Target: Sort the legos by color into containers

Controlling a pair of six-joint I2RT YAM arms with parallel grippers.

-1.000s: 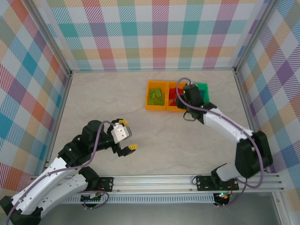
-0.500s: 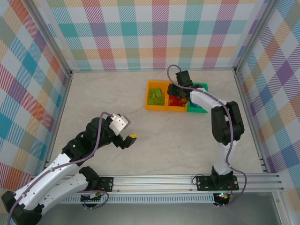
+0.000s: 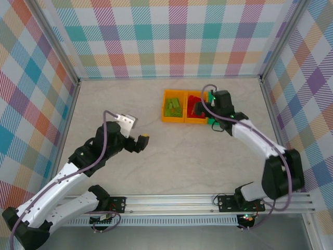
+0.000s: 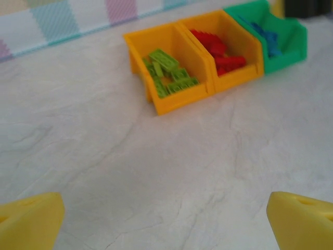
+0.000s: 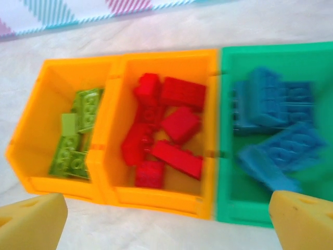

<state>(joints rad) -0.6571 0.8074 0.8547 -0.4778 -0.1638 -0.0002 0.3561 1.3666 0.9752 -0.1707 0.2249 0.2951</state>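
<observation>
- The bins (image 3: 173,121) stand in a row at the far side of the table (image 3: 182,161), right of its middle. Two are orange, and one at the right end is green.
- The left bin (image 5: 31,156) holds green legos (image 5: 78,140) only, lying loosely on each other.
- The middle bin (image 5: 156,200) holds red legos (image 5: 174,125) only, several of them crossed over one another.
- The green bin (image 5: 270,52) holds blue legos (image 5: 276,125) only. They are blurred, so I cannot count them.
- Every lego I can make out lies inside a bin, and each bin holds a single color. I see no loose one on the table near the bins or in front of the arms.
- The right gripper (image 5: 166,219) hangs over the row, about where the middle bin meets the green bin. Its jaws are wide apart with nothing between them, and one yellow pad sits at each lower corner of its wrist view.
- The left gripper (image 4: 166,219) hovers over bare table, well apart from the bins and facing them. Its jaws are also spread wide and empty.
- Judgement: the sorting looks finished, or very nearly so. Neither gripper carries a lego, so nothing is on its way to a bin.
- What is left is probably only drawing the arms back. I cannot rule out a lego hidden under an arm or behind the bins.
</observation>
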